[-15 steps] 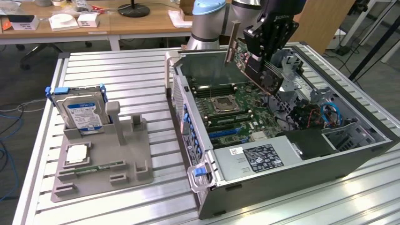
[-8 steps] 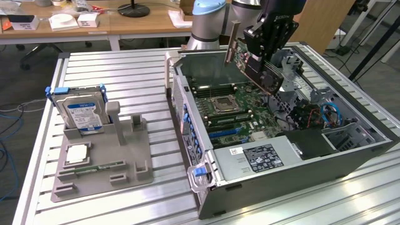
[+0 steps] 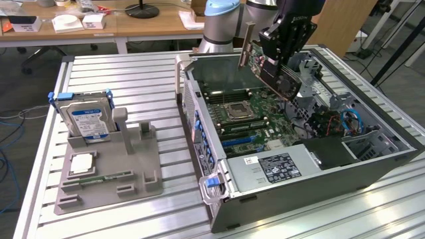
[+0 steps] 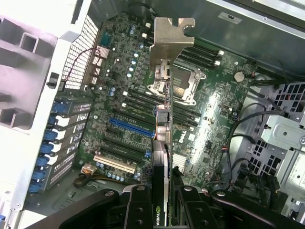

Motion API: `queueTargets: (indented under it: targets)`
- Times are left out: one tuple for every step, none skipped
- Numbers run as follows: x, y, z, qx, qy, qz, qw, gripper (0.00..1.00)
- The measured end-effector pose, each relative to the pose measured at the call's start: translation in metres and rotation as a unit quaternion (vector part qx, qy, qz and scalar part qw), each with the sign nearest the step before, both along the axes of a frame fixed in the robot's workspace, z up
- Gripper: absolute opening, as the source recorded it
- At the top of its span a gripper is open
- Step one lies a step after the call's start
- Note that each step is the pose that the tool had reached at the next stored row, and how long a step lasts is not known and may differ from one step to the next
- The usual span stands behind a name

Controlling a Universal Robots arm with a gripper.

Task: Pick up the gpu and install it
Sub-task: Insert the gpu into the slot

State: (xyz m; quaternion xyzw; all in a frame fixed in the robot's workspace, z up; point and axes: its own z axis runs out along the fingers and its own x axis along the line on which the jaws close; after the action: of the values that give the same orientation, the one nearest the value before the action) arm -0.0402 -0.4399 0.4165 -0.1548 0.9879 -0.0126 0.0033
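My gripper [image 3: 277,52] is shut on the gpu [image 3: 275,77], a green card with a black shroud and a silver bracket at its far end. I hold it tilted in the air over the open computer case [image 3: 199,114]. In the wrist view the gpu [image 4: 163,143] is seen edge-on between my black fingers [image 4: 138,205], and its bracket [image 4: 170,36] hangs over the motherboard [image 4: 119,90] near the CPU socket. A blue expansion slot [image 4: 131,128] lies on the board beside the card's edge. The card is clear of the board.
On the exterior view's left a grey fixture [image 3: 133,172] holds a blue-labelled hard drive [image 3: 89,119], a CPU [image 3: 81,163] and a RAM stick [image 3: 106,178]. Inside the case are a drive cage [image 3: 319,84], cables [image 3: 349,122] and a power supply [image 3: 279,167]. Desks stand behind.
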Motion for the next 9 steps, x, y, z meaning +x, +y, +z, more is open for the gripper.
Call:
queueTargets:
  targets:
    - [0.0000, 0.0000, 0.0000, 0.0000, 0.0000, 0.001, 1.0000, 0.26]
    - [0.0000, 0.0000, 0.0000, 0.0000, 0.0000, 0.001, 1.0000, 0.26]
    - [0.0000, 0.0000, 0.0000, 0.0000, 0.0000, 0.002, 1.0000, 0.26]
    - [0.0000, 0.0000, 0.0000, 0.0000, 0.0000, 0.002, 1.0000, 0.26]
    - [0.0000, 0.0000, 0.0000, 0.0000, 0.0000, 0.003, 1.0000, 0.26]
    - [0.0000, 0.0000, 0.0000, 0.0000, 0.0000, 0.004, 1.0000, 0.26]
    - [0.0000, 0.0000, 0.0000, -0.0001, 0.0000, 0.004, 1.0000, 0.26]
    - [0.0000, 0.0000, 0.0000, 0.0000, 0.0000, 0.005, 1.0000, 0.26]
    - [0.0000, 0.0000, 0.0000, 0.0000, 0.0000, 0.005, 1.0000, 0.26]
